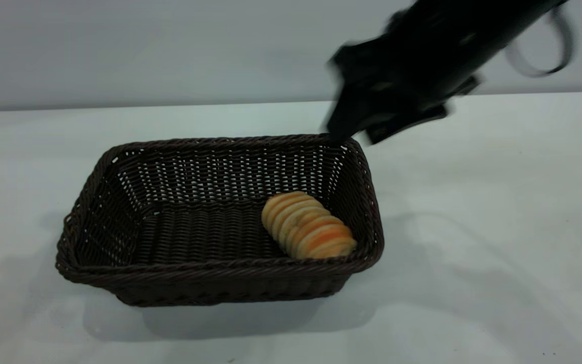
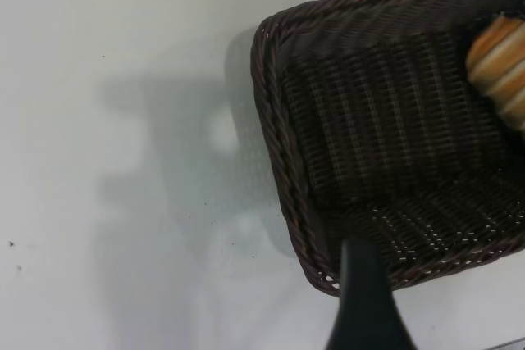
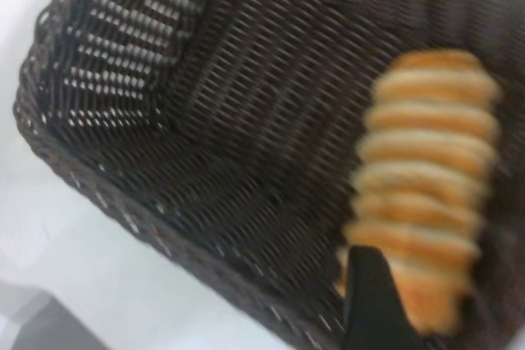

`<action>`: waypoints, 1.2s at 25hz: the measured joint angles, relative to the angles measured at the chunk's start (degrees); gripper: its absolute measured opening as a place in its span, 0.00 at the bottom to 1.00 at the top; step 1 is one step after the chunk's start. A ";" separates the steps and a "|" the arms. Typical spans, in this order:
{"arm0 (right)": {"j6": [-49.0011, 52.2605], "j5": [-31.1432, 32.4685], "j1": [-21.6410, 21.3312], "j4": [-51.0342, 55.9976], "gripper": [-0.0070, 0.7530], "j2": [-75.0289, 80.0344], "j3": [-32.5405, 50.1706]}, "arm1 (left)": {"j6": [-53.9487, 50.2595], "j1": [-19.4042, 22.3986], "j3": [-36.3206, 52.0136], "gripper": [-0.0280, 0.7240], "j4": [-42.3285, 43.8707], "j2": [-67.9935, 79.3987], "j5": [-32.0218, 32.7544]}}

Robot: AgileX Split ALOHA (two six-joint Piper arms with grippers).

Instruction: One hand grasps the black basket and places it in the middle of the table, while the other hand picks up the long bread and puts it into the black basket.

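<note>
The black basket (image 1: 220, 273) stands on the white table (image 1: 498, 227), near its middle. The long bread (image 1: 307, 225) lies free on the basket floor at its right end, slanted toward the front right corner. My right gripper (image 1: 372, 132) is blurred, open and empty, hovering above the basket's far right corner; in the right wrist view one dark finger (image 3: 369, 301) shows over the bread (image 3: 426, 178). My left gripper (image 2: 443, 309) is out of the exterior view. Its wrist view shows one finger (image 2: 361, 301) over a corner of the basket (image 2: 279, 120), open and holding nothing.
A plain grey wall (image 1: 144, 45) runs behind the table's far edge. A black cable loop (image 1: 548, 50) hangs from the right arm at the upper right. Bare tabletop lies left of the basket (image 2: 107, 161) and right of it.
</note>
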 joint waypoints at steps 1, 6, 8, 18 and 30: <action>3.73 3.00 -2.34 -3.97 0.57 -1.11 -0.02 | 0.00 0.00 0.00 0.75 0.05 -0.37 0.13; 22.81 17.65 -12.00 -28.44 0.54 -7.42 -0.05 | -0.05 0.00 0.00 0.75 2.54 -2.85 2.42; 27.57 23.23 -14.08 -36.40 0.54 -10.17 -0.05 | -0.79 0.00 0.00 0.75 4.53 -4.30 4.60; 31.48 36.66 -14.87 -43.82 0.53 -33.48 4.06 | -2.60 0.00 1.67 0.75 10.07 -16.35 10.58; 31.04 37.91 -14.87 -42.75 0.53 -62.03 16.28 | -3.29 0.00 23.57 0.75 10.07 -40.16 8.48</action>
